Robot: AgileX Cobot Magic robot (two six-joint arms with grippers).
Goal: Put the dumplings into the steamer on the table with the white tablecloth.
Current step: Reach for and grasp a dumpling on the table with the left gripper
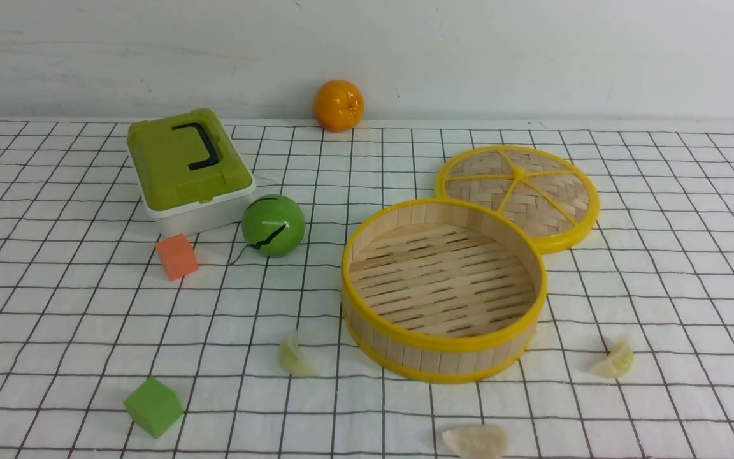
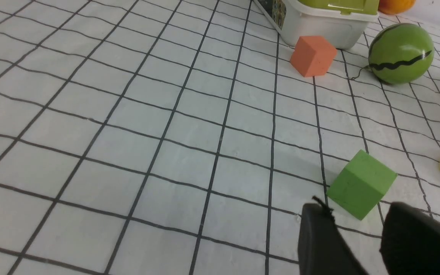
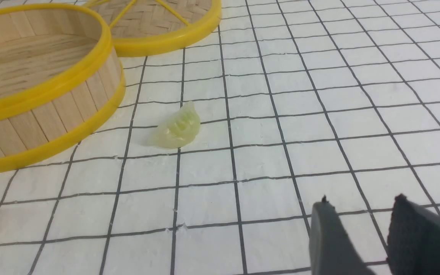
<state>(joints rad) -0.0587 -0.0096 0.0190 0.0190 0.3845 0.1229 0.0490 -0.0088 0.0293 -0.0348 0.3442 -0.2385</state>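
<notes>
When reaching for dumpling (image 1: 617, 360), send nearer right tool (image 3: 362, 202), part-open and empty, toward roughly 11 o'clock; judge long axis 2-to-8 o'clock.

ngl the pale dumpling (image 1: 476, 440) runs off the bottom edge up front, and the steamer lid (image 1: 571, 185) is partly hidden behind the bamboo steamer (image 1: 445, 357).

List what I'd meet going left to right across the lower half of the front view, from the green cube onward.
Green cube, left dumpling, steamer, right dumpling; the nearest dumpling lies below the steamer, overlapping its span.
</notes>
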